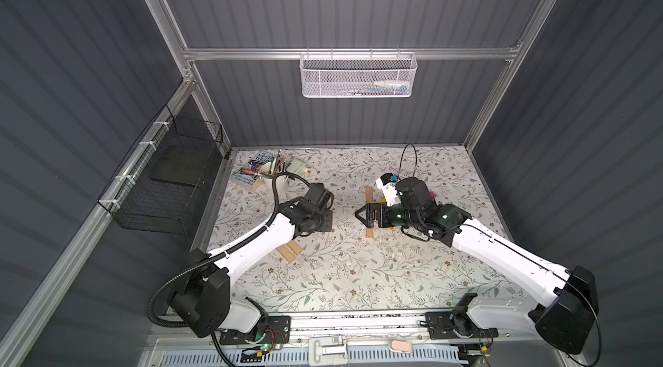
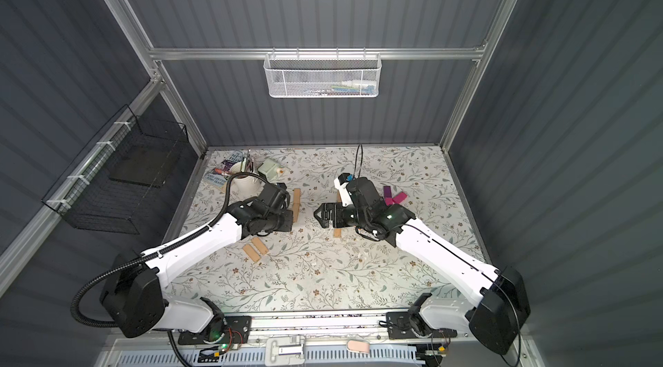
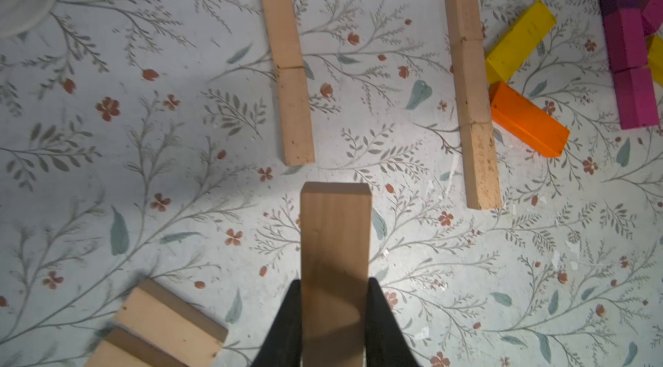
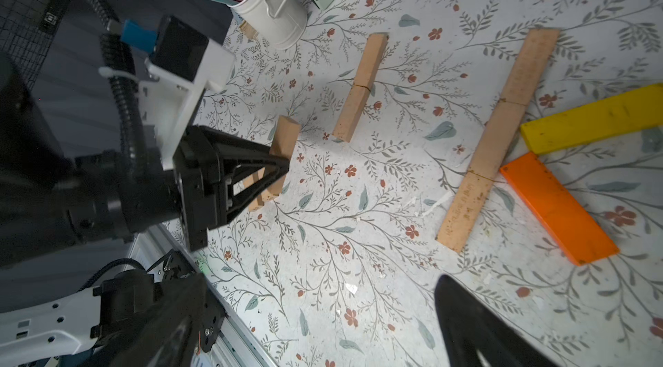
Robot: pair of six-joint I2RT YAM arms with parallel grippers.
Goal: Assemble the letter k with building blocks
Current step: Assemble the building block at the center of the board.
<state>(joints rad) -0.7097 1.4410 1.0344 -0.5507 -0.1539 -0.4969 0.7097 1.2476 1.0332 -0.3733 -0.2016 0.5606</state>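
Observation:
My left gripper (image 3: 335,288) is shut on a tan building block (image 3: 335,257), held roughly level above the table, also seen in the right wrist view (image 4: 285,148). Ahead of it lie a row of two tan blocks (image 3: 288,71) and a longer row of three tan blocks (image 3: 470,85) with a yellow block (image 3: 520,42) and an orange block (image 3: 527,121) touching its side. Purple and pink blocks (image 3: 626,38) lie beyond. My right gripper (image 1: 360,216) stands open and empty over the middle of the long row (image 1: 369,230).
Two more tan blocks (image 1: 288,250) lie side by side by the left arm. A white cup of pencils (image 1: 276,177), a green sharpener (image 1: 299,168) and a book (image 1: 251,168) fill the back left corner. A black wire basket (image 1: 168,186) hangs on the left wall.

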